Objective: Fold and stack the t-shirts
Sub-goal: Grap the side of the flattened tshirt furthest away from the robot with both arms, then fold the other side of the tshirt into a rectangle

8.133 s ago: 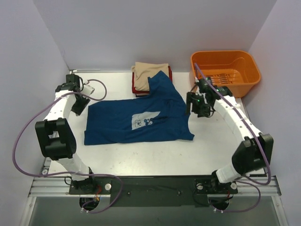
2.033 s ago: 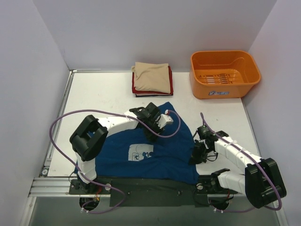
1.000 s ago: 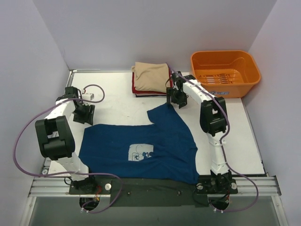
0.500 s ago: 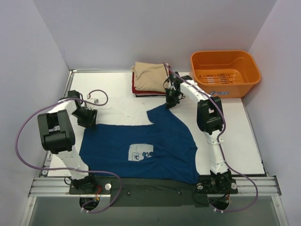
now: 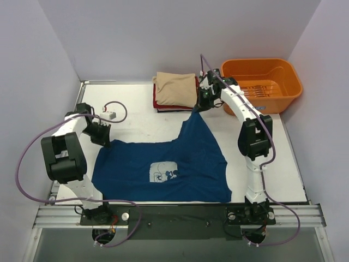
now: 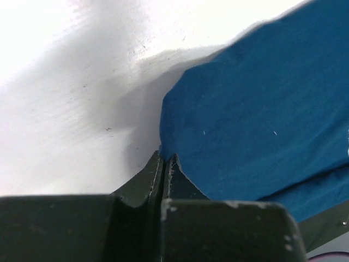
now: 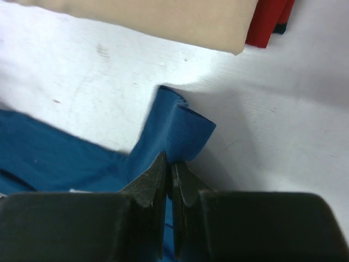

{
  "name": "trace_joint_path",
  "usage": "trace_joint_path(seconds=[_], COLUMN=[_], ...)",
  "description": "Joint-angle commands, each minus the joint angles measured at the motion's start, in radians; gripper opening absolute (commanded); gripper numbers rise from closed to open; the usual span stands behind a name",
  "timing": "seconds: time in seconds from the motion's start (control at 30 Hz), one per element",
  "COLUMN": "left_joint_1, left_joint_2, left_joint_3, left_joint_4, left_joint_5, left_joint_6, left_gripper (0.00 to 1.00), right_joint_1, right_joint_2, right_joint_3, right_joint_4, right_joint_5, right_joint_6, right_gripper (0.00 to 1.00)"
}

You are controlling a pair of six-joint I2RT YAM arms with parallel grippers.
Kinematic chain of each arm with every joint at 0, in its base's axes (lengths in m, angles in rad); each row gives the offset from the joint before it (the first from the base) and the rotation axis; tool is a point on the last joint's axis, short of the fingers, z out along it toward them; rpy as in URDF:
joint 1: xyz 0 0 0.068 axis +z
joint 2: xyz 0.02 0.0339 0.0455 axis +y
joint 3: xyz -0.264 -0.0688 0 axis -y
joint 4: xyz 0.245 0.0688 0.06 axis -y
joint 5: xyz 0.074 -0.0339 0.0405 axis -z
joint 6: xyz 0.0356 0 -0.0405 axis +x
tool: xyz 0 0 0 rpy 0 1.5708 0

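Observation:
A dark blue t-shirt [image 5: 180,158] with a pale chest print [image 5: 165,175] lies spread on the white table [image 5: 136,117]. My left gripper [image 5: 104,138] is shut on the blue shirt's far left corner, and the left wrist view shows that cloth [image 6: 256,109] pinched at the tips of the left gripper [image 6: 164,158]. My right gripper [image 5: 200,105] is shut on the blue shirt's far corner, pulling it up toward the back. In the right wrist view a fold of blue cloth [image 7: 182,128] sits in the right gripper [image 7: 169,161].
A stack of folded shirts stands at the back, beige [image 5: 175,89] on top of red [image 5: 158,103], right beside my right gripper. The beige [image 7: 163,16] and red [image 7: 270,19] edges show in the right wrist view. An orange tub [image 5: 262,84] sits back right.
Both grippers have shut on the blue shirt's far corners. The right one has lifted its corner back, stretching the cloth toward the stack.

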Motion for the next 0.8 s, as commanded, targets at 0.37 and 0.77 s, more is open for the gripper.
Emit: trace_joint_path(seconds=[0.37,0.77], left_joint_1=[-0.001,0.002], left_joint_2=[-0.276,-0.400], left_joint_3=[-0.039,-0.293], left_joint_4=[-0.046,-0.158], left_joint_5=[0.033,-0.058], left_joint_6=[0.211,0.518], left_gripper=[0.00,0.31], right_joint_1=[-0.008,0.016], right_joint_2=[-0.517,-0.899], right_joint_3=[-0.433,-1.191], right_joint_4=[0.012,0.233], right_joint_5=[-0.155,-0.128], right_joint_6=[-0.152,0.049], right_gripper=[0.00,0.00])
